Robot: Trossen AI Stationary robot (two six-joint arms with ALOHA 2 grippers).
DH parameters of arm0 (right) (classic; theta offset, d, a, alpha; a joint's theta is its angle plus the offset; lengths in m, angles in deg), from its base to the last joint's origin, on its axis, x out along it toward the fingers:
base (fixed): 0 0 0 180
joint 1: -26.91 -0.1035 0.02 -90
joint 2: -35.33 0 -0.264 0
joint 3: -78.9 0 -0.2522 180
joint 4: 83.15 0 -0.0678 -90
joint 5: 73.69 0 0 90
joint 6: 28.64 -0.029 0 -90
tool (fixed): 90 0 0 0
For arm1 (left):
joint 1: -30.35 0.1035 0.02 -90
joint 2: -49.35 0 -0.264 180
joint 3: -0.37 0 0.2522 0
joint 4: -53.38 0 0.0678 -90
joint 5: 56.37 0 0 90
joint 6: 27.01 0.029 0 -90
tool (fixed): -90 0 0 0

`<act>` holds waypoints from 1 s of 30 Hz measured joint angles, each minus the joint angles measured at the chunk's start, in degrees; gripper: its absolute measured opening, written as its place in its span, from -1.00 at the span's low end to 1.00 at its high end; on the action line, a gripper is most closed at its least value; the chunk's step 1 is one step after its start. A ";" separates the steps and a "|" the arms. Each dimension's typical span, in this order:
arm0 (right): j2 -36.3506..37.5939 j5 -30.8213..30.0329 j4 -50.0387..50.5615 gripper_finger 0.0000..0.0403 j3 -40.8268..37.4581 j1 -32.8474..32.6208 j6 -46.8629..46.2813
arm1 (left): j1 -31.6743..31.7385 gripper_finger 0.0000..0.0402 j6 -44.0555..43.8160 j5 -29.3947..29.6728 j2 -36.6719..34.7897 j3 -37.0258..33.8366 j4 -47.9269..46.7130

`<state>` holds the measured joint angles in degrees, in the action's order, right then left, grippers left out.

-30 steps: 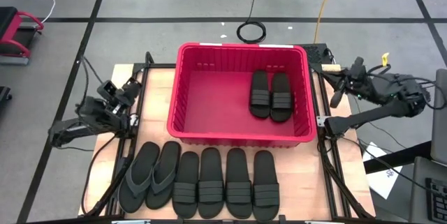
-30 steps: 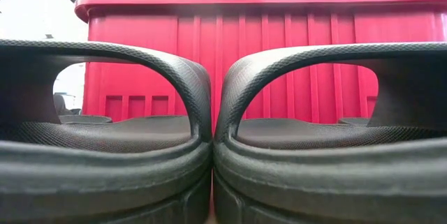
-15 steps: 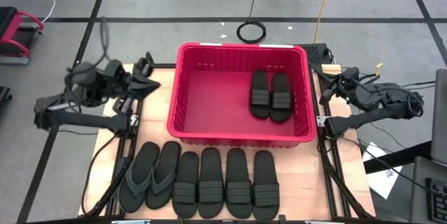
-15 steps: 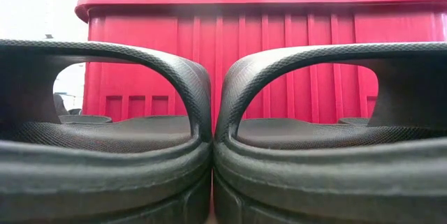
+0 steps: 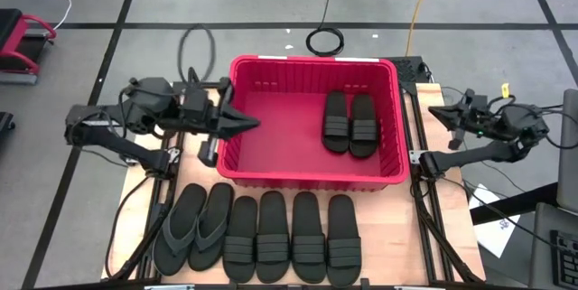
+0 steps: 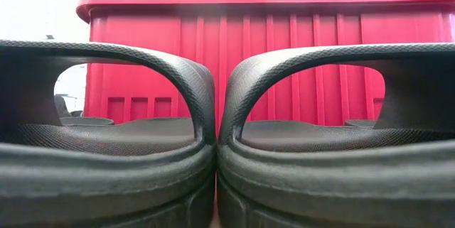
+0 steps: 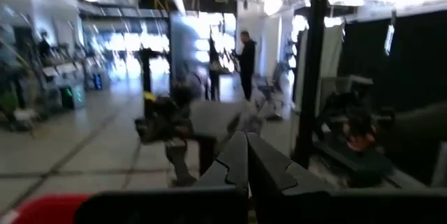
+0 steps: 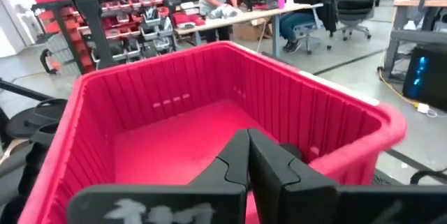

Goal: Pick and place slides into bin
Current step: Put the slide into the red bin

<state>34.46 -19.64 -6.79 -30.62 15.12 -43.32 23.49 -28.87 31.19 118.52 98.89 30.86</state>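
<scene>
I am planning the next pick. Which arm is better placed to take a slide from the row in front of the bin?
Probably left. The left tool, shut and empty, hangs over the bin's left rim, nearer the thong slides. The right tool, also shut, waits outside the bin's right wall.

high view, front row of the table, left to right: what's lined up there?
Two thong-strap slides → four wide-band slides, all side by side in front of the bin.
</scene>
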 joint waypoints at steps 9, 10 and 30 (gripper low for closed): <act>0.16 0.09 1.53 -1.00 -1.23 -2.88 -0.48 | -4.72 -1.00 -8.77 0.53 13.34 7.10 -13.53; 0.16 0.02 1.45 -1.00 -1.20 -3.53 -0.53 | -4.80 -1.00 -9.81 -0.72 14.78 7.48 -13.90; 0.16 -1.53 1.08 -1.00 -1.17 -7.89 -3.25 | -8.04 -0.98 -8.79 -4.31 41.25 25.60 -13.65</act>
<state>34.62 -21.16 -5.71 -31.79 7.23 -46.57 15.45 -37.66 26.87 159.76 124.49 17.22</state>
